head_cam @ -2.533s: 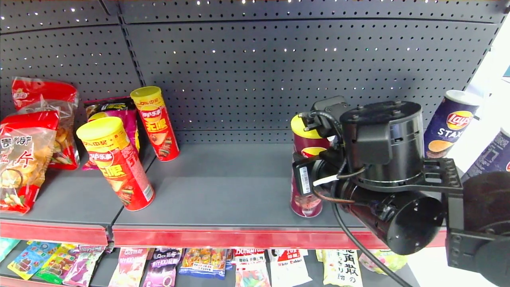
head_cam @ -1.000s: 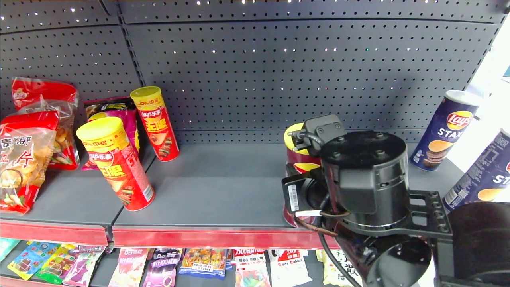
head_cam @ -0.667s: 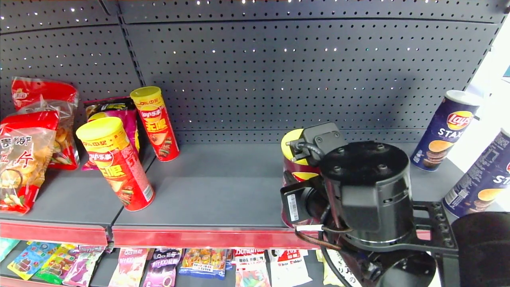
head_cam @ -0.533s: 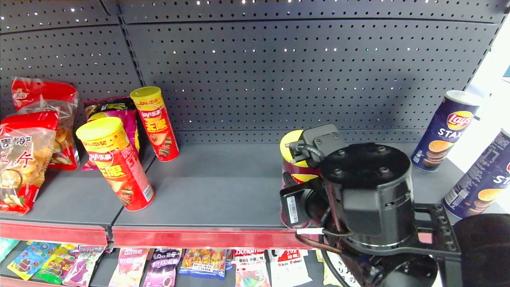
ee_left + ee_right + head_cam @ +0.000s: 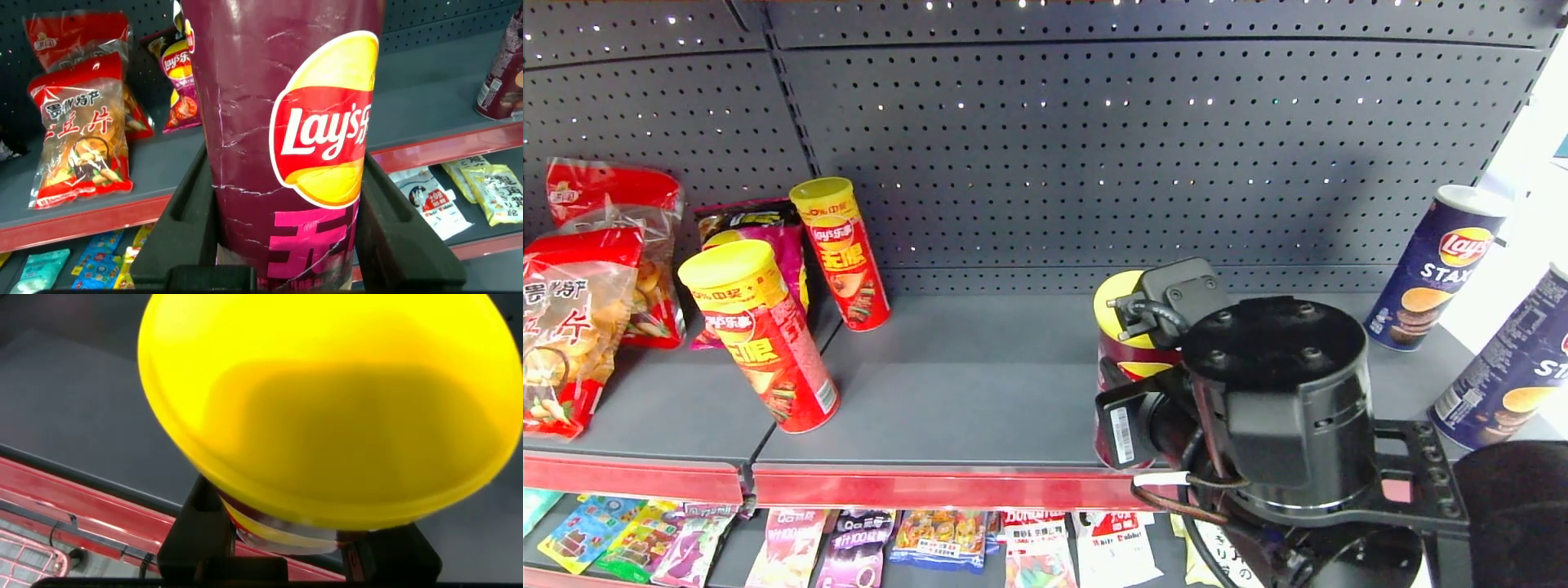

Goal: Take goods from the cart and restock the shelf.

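Note:
A dark red chip can with a yellow lid (image 5: 1127, 359) stands upright over the front part of the grey shelf (image 5: 980, 384), right of its middle. My right gripper (image 5: 294, 535) is shut on it below the lid, and the arm hides part of the can's base. In the right wrist view the yellow lid (image 5: 327, 400) sits just above the black fingers (image 5: 196, 531). My left gripper (image 5: 290, 229) is shut on a maroon chip can (image 5: 294, 122), held upright in front of the shelf with a finger on each side.
Two red cans with yellow lids (image 5: 760, 335) (image 5: 841, 253) and snack bags (image 5: 572, 327) stand at the shelf's left. Two blue cans (image 5: 1437, 253) (image 5: 1503, 367) stand at its right end. A red lip (image 5: 931, 487) runs along the front edge, with packets (image 5: 931, 539) on the lower shelf.
My right arm has come down and a little left with the dark red can, which now sits lower and nearer the shelf's front edge. The goods on the shelf have not moved.

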You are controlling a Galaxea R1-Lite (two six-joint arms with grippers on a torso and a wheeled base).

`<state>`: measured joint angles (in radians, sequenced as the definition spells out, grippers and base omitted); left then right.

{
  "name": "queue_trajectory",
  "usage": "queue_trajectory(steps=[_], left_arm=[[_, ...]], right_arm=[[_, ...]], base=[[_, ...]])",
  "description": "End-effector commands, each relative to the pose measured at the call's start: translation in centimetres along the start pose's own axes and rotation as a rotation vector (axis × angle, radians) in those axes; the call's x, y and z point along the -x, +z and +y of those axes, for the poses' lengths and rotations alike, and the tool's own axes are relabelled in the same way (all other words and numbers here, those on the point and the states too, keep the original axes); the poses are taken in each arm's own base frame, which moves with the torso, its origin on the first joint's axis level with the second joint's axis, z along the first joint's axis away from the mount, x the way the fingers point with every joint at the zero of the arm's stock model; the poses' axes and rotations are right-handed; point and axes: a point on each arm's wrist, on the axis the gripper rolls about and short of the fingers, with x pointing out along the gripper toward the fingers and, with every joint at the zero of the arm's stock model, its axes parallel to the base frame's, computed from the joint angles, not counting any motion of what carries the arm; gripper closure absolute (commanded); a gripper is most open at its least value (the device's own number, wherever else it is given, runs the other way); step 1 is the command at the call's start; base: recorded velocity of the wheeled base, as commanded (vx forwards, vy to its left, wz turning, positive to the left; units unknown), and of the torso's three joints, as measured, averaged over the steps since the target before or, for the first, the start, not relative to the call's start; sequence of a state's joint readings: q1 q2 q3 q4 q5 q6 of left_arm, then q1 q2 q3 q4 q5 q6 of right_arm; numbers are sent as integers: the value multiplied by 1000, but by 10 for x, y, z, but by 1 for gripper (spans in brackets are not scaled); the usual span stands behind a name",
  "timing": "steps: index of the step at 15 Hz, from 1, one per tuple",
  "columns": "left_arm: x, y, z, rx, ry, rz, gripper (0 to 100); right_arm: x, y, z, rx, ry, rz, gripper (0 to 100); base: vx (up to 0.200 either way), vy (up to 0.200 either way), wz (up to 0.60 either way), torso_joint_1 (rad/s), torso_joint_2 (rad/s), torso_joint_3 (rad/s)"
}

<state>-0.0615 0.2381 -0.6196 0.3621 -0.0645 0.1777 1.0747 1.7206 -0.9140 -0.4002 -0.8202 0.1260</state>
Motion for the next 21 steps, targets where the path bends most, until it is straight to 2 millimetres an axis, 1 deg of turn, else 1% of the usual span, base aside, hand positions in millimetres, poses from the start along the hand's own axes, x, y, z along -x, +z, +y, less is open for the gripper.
queue_trajectory(steps=[1,3,4,11,15,16,18,19,21], left_arm=[[0,0,0,0,0,-1,100],[1,-1,0,-1,1,-5,100],[1,-2,0,-1,1,-4,100],[2,-3,-1,-1,3,-5,100],[2,-3,-1,-1,3,-6,100],[2,-3,-1,-1,3,-5,100],[0,-4,-1,0,1,3,100],[0,-4,-1,0,1,6,100],[-1,-5,-1,0,-2,10,100]], right_arm=[[-1,0,0,0,3,1,100],[-1,-1,0,3,4,5,100],[-2,-1,0,3,3,5,0],[-2,1,-1,-4,1,1,0],[3,4,-6,-33,-5,-11,0],[12,1,-16,-30,-7,-9,0],[22,-6,-25,-18,-1,-4,0],[31,-9,-33,-12,4,-5,0],[42,-8,-41,-22,14,-21,0]], base=[[0,0,0,0,0,0],[0,0,0,0,0,0],[0,0,0,0,0,0],[0,0,0,0,0,0],[0,0,0,0,0,0],[0,0,0,0,0,0],[0,0,0,0,0,0],[0,0,0,0,0,0],[0,0,0,0,0,0]])
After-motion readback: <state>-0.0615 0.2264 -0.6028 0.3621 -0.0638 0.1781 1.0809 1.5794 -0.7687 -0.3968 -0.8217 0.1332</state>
